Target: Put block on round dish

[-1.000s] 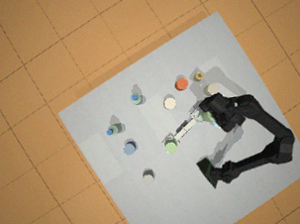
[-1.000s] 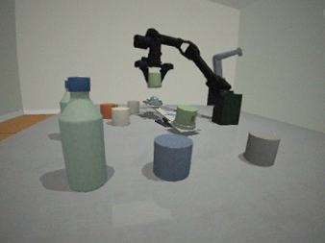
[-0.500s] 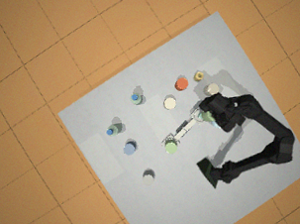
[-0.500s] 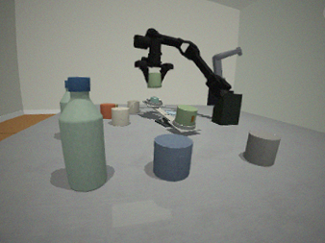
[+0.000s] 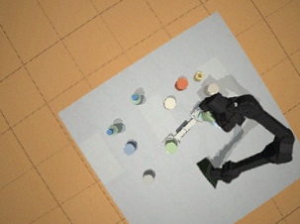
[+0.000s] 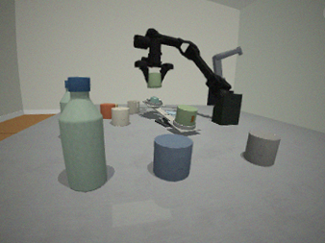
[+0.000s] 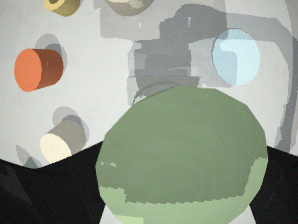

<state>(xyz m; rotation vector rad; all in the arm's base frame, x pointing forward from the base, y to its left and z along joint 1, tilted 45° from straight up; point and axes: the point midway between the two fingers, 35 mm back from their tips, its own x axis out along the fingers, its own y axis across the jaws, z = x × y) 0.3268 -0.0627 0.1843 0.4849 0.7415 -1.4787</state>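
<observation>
My gripper [image 5: 206, 116] [image 6: 154, 79] is shut on a green cup [image 7: 182, 150] and holds it in the air above the raised end of the balance. The balance beam [image 5: 187, 128] is tilted. The other green cup [image 5: 171, 146] [image 6: 186, 115] stands on its low end and has an orange mark on its side. A small teal block [image 6: 154, 99] lies uncovered on the raised end's pan, below the held cup. The light blue round dish [image 7: 236, 57] lies on the table behind the balance; the arm mostly hides it in the top view. No block shows on it.
An orange cylinder [image 5: 181, 84] [image 7: 31, 70], a cream cylinder [image 5: 170, 103] [image 6: 120, 116], a yellow ring-like piece [image 5: 199, 76] and a beige cylinder [image 5: 212, 88] stand near the balance. Farther off are a blue cylinder [image 6: 172, 158], a grey cylinder [image 6: 262, 149] and two blue-capped bottles.
</observation>
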